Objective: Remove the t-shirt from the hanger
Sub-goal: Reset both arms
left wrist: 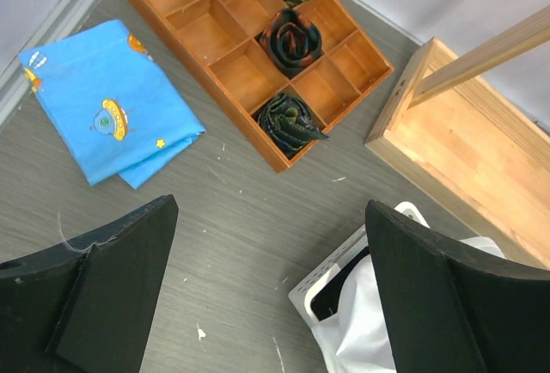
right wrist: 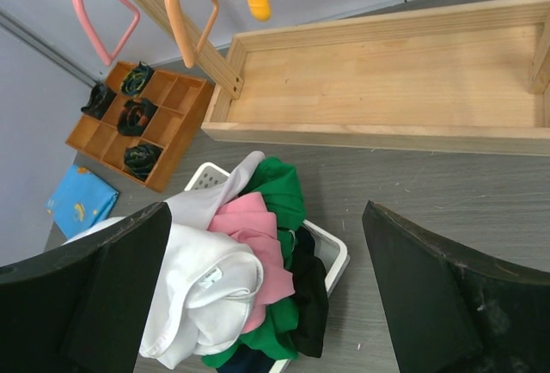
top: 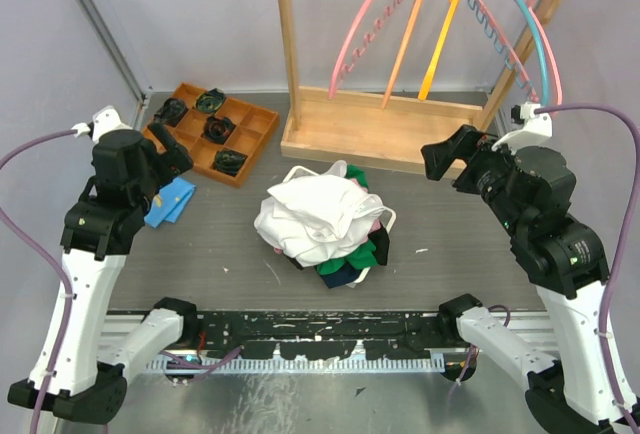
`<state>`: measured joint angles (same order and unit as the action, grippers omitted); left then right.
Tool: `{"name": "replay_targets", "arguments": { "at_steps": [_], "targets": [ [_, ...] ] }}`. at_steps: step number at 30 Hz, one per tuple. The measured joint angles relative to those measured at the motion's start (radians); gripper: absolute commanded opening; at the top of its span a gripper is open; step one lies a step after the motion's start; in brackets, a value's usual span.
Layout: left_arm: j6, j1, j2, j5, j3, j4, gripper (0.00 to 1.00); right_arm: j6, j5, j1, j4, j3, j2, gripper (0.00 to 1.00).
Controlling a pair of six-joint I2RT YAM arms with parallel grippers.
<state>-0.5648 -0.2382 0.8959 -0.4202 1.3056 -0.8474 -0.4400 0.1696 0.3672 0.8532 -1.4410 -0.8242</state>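
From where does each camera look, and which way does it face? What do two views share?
Top external: above and behind the arms, looking down over the table; both arms show, left gripper and right gripper open.
Left wrist: on the left arm, looking down at blue cloth and wooden tray; its two fingers show.
Right wrist: on the right arm, looking down at clothes basket and rack base; its two fingers show.
Shared: both wrist views hold the wooden tray and the clothes basket.
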Motion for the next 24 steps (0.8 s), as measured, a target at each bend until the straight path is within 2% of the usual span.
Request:
{"name": "replay_targets", "arguments": {
  "at_steps": [9, 24],
  "targets": [
    [-0.007, 0.000, -0.025, 0.001, 0.000, -0.010, 0.98, -0.012, 0.062, 0.000, 0.003, 0.111, 0.094, 1.00],
    [-0.009, 0.000, -0.010, 0.085, 0.000, 0.017, 0.98, -0.030, 0.095, 0.000, 0.001, 0.109, 0.121, 1.00]
  ]
}}
